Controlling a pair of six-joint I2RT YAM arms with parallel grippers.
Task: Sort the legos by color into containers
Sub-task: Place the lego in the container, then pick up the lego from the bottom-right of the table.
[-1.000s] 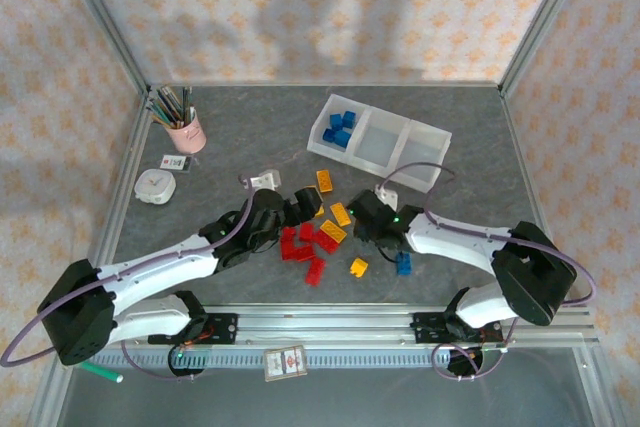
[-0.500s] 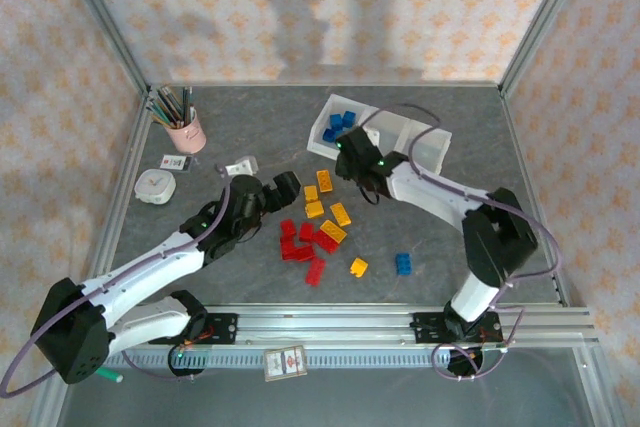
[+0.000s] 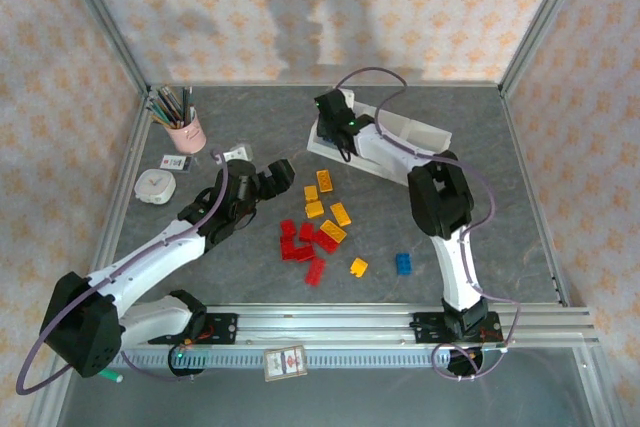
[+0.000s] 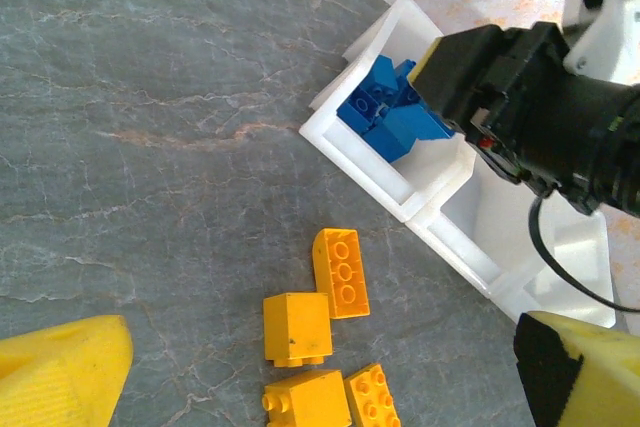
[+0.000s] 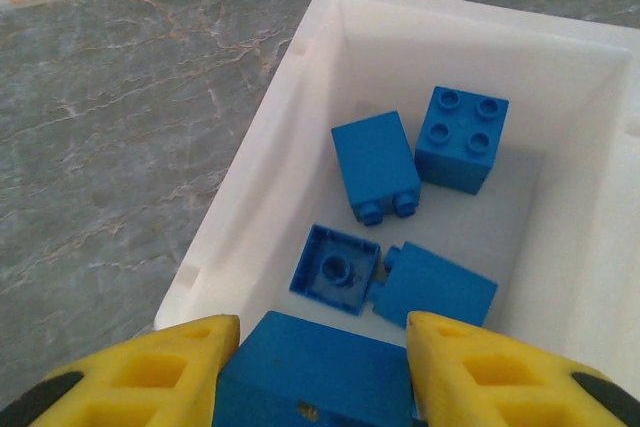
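Note:
My right gripper point(image 3: 338, 133) hangs over the left compartment of the white tray point(image 3: 432, 137) and is opening around a blue lego point(image 5: 315, 377) between its yellow fingers point(image 5: 150, 372). Below it, several blue legos point(image 5: 375, 167) lie in that compartment point(image 5: 260, 147). My left gripper point(image 3: 282, 173) stands open and empty just left of the yellow legos point(image 3: 314, 209), which lie ahead of its pads point(image 4: 60, 367) in the left wrist view point(image 4: 340, 272). Red legos point(image 3: 306, 243) lie in a cluster nearer the arms. One blue lego point(image 3: 403, 263) and one yellow lego point(image 3: 358, 267) lie apart near the front.
A pink pencil cup point(image 3: 186, 131) stands at the back left, with a small white round object point(image 3: 155, 185) and cards point(image 3: 176, 161) near it. The right arm's cable point(image 3: 375, 75) loops over the tray's far side. A metal rail point(image 3: 330, 322) runs along the near edge.
My right gripper has swung from the near middle of the table up to the tray's left compartment with the blue lego. My left gripper drew back left from the pile.

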